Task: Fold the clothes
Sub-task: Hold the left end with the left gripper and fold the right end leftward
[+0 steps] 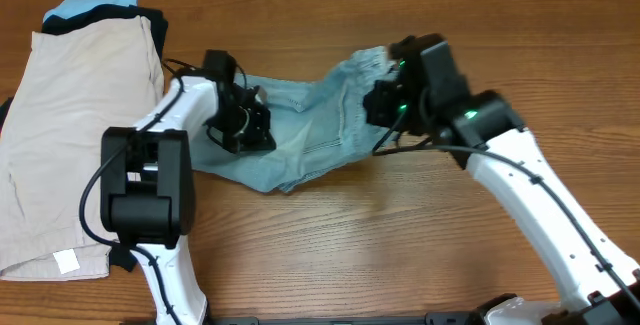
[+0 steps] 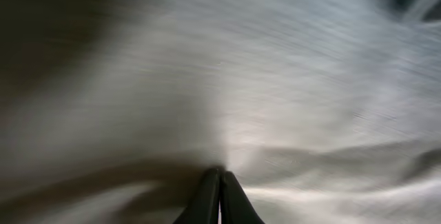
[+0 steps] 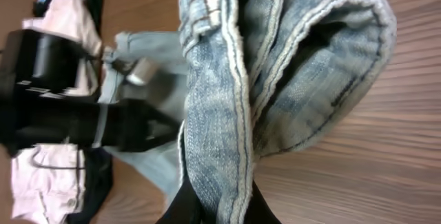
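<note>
The light blue denim shorts [image 1: 310,125] lie crumpled mid-desk, between the two arms. The right tool [image 3: 219,207] pinches a folded, seamed edge at their right end. The left tool [image 2: 220,198], fingers pressed together, is low over the left half of the cloth. Beige shorts [image 1: 70,125] lie at the far left of the desk [image 1: 400,235].

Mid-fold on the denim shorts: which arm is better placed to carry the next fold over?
Right, probably. The right gripper is clamped on a bunched, doubled-over edge of the denim shorts, so it has cloth to carry. The left gripper is shut, low against the flat cloth, and better suited to pinning.
</note>
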Robot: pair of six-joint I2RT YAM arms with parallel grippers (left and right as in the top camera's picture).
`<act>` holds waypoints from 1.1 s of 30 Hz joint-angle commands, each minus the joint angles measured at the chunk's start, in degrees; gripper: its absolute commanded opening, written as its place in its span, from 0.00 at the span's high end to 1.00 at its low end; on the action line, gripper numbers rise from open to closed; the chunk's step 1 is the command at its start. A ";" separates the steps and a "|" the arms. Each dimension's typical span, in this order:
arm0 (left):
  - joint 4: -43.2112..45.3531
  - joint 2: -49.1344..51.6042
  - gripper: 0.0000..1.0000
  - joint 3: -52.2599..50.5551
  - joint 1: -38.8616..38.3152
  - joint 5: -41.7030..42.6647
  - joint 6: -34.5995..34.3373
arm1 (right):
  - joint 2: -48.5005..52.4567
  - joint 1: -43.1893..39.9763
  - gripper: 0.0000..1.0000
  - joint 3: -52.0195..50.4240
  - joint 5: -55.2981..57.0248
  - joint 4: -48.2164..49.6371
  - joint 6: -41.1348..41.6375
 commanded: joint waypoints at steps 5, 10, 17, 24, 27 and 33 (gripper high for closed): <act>-7.82 0.72 0.96 9.16 3.26 -0.98 11.58 | -1.05 -8.70 0.96 5.70 -0.83 -7.69 -10.03; -7.21 0.74 0.96 8.96 3.34 1.77 14.21 | -1.05 -16.92 0.96 5.73 -7.08 -11.96 -15.10; -4.04 0.74 0.96 8.96 3.48 7.26 18.03 | -1.05 -22.25 0.96 5.73 -9.01 -15.12 -20.06; -1.97 1.03 0.96 8.72 4.50 7.23 17.99 | -1.05 -26.64 0.96 5.73 -12.57 -17.77 -24.79; -1.97 1.92 0.96 8.68 4.52 7.26 18.03 | -1.05 -28.04 0.96 5.73 -13.40 -18.71 -26.67; -1.97 6.36 0.96 8.66 4.52 11.28 19.28 | -1.05 -28.89 0.96 5.73 -14.08 -19.52 -28.33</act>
